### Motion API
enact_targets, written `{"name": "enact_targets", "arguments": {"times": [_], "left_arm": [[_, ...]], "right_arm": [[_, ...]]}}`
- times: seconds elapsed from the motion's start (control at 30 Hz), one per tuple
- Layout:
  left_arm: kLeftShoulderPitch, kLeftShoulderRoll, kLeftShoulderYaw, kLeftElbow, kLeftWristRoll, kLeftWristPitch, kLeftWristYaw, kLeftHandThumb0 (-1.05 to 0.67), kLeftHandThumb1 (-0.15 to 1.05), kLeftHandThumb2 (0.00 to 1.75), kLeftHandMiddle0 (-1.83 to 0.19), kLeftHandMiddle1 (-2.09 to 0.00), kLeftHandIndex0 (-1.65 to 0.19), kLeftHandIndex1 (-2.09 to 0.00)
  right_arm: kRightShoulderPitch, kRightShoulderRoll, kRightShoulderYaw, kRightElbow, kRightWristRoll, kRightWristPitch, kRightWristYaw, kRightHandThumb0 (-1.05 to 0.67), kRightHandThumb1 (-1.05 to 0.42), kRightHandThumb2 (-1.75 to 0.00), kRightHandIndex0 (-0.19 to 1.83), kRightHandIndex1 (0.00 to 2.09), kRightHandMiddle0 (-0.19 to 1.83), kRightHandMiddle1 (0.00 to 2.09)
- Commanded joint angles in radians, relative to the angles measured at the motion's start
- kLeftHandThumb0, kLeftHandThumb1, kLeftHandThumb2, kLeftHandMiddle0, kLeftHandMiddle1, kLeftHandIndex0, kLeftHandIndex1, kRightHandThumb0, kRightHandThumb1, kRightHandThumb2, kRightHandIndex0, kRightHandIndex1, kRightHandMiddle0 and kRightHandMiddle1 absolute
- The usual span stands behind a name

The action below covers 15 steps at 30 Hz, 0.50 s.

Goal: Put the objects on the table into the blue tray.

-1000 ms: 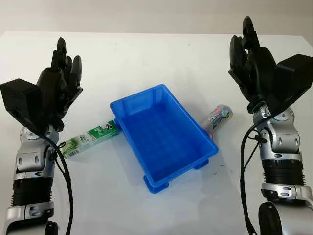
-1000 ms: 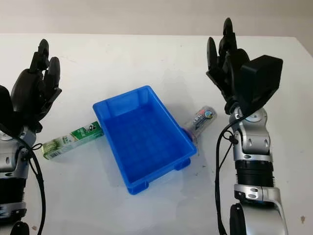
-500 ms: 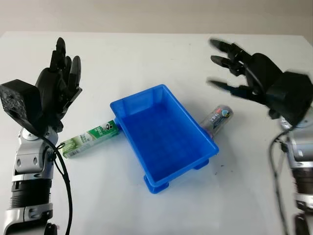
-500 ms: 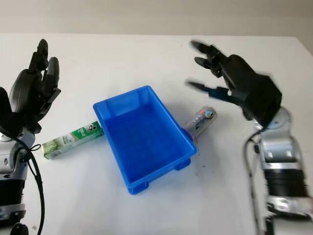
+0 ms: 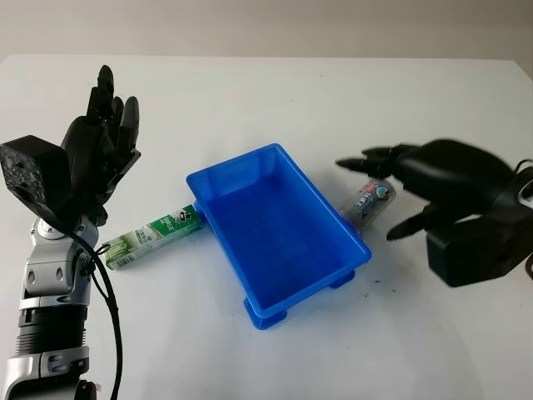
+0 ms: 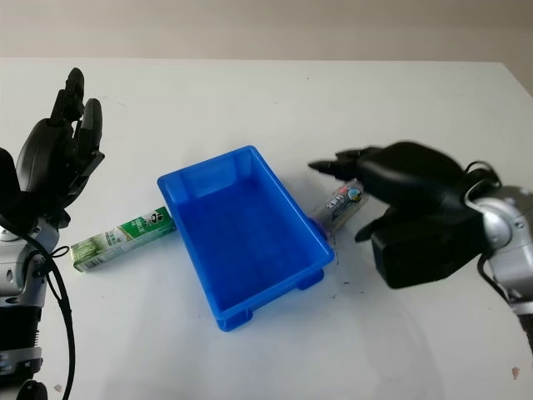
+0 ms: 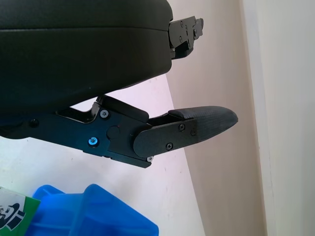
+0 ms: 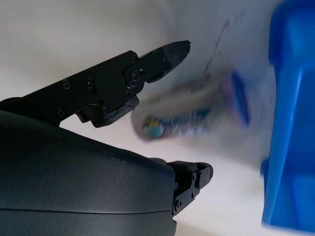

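- The right hand [image 5: 416, 192] hovers over the small bottle [image 5: 371, 200], palm sideways, fingers uncurled and holding nothing; from the head views I cannot tell whether any fingertip touches it yet.
- The small bottle lies on its side on the white table [image 5: 250, 92], its blue-capped end against the blue tray [image 5: 275, 229] at the tray's right long wall, its other end pointing away from the tray.
- The green carton [image 5: 154, 233] lies flat on the tray's opposite side, 1 end touching the tray's left corner.
- The left hand [image 5: 100, 158] is raised above the table near the left edge, open and idle, well apart from the carton.
- The tray holds nothing so far, so both of the 2 objects remain to be moved.
- The step in hand looks like the grasp of the bottle. To do it well, the hand should come down centred on the bottle's middle, with the thumb on 1 long side and the 2 fingers on the other, across its axis rather than along it.
- A round body on its side is likely to roll, so closing should be even from both sides.
- The tray wall sits right beside the cap end, so the fingers should stay clear of the rim to avoid shoving the tray.
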Motion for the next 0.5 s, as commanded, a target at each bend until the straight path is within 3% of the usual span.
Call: {"name": "enact_targets", "arguments": {"times": [0.0, 0.13, 0.23, 0.3, 0.33, 0.4, 0.47], "left_arm": [[-0.006, 0.005, -0.002, -0.001, 0.003, -0.016, -0.007, -0.66, 1.05, 0.64, 0.19, 0.0, 0.19, 0.0], [0.0, 0.005, 0.003, -0.009, -0.002, -0.009, -0.006, -0.65, 1.05, 0.65, 0.19, 0.0, 0.19, 0.0], [0.001, 0.003, 0.004, -0.006, -0.004, -0.008, -0.005, -0.66, 1.05, 0.63, 0.19, 0.0, 0.19, 0.0], [0.002, 0.001, 0.003, -0.001, -0.003, -0.013, -0.005, -0.65, 1.05, 0.63, 0.19, 0.0, 0.19, 0.0], [0.002, -0.001, 0.002, 0.0, -0.002, -0.014, -0.004, -0.66, 1.05, 0.63, 0.19, 0.0, 0.19, 0.0], [0.004, 0.0, -0.003, 0.001, 0.005, -0.016, -0.003, -0.66, 1.05, 0.64, 0.19, 0.0, 0.19, 0.0], [0.004, -0.005, -0.001, 0.0, 0.001, -0.019, 0.0, -0.66, 1.05, 0.63, 0.19, 0.0, 0.19, 0.0]], "right_arm": [[0.019, 0.019, 0.024, 0.032, -0.009, -0.031, -0.026, -0.36, -0.83, -0.06, 0.16, 0.06, 0.14, 0.05], [0.009, 0.058, 0.08, 0.17, -0.073, -0.149, -0.165, -0.32, -0.84, -0.06, 0.22, 0.09, 0.2, 0.07], [-0.027, 0.097, 0.123, 0.336, -0.142, -0.241, -0.332, -0.28, -0.92, -0.08, 0.38, 0.16, 0.36, 0.15], [-0.054, 0.117, 0.147, 0.415, -0.167, -0.261, -0.388, -0.26, -1.0, -0.07, 0.4, 0.31, 0.39, 0.29], [-0.069, 0.123, 0.159, 0.453, -0.187, -0.277, -0.428, -0.26, -1.02, -0.06, 0.3, 0.6, 0.33, 0.51], [-0.094, 0.129, 0.179, 0.511, -0.221, -0.31, -0.505, -0.31, -1.03, -0.06, 0.09, 1.37, 0.16, 1.18], [-0.116, 0.136, 0.189, 0.551, -0.251, -0.333, -0.598, -0.37, -1.04, -0.07, 0.09, 1.68, 0.11, 1.55]]}}
